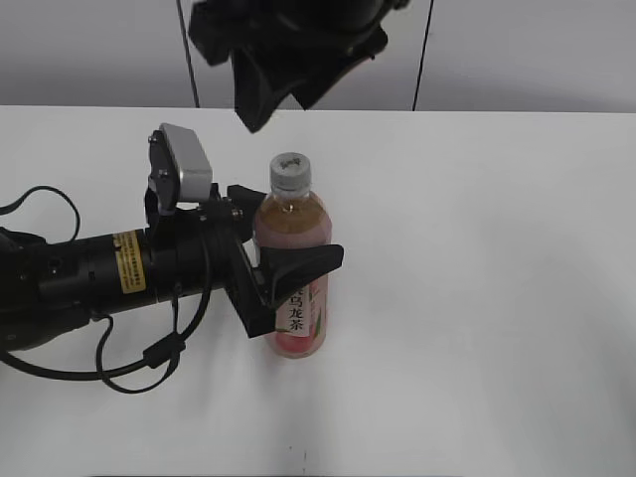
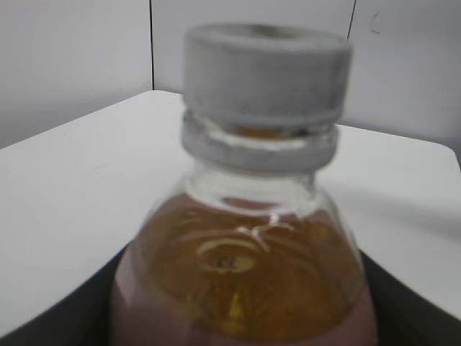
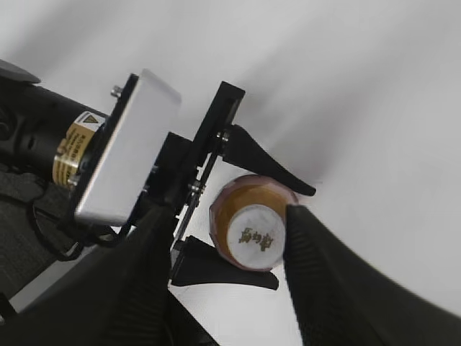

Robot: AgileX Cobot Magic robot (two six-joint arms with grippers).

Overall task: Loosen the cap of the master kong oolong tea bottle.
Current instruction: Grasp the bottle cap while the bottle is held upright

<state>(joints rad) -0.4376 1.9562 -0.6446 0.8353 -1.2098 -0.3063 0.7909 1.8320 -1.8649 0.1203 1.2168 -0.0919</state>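
Left end effector (image 1: 298,273) clamps bottle (image 1: 291,260); right end effector (image 3: 230,277) open above cap (image 3: 253,238)

The bottle (image 1: 294,268) stands upright on the surface (image 1: 477,248), cap (image 1: 291,171) on top, between the left pincer's (image 1: 288,273) fingers; the right pincer (image 3: 223,281) hangs above.

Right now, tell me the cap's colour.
White cap, small dark logo on top; the right wrist view shows it best.
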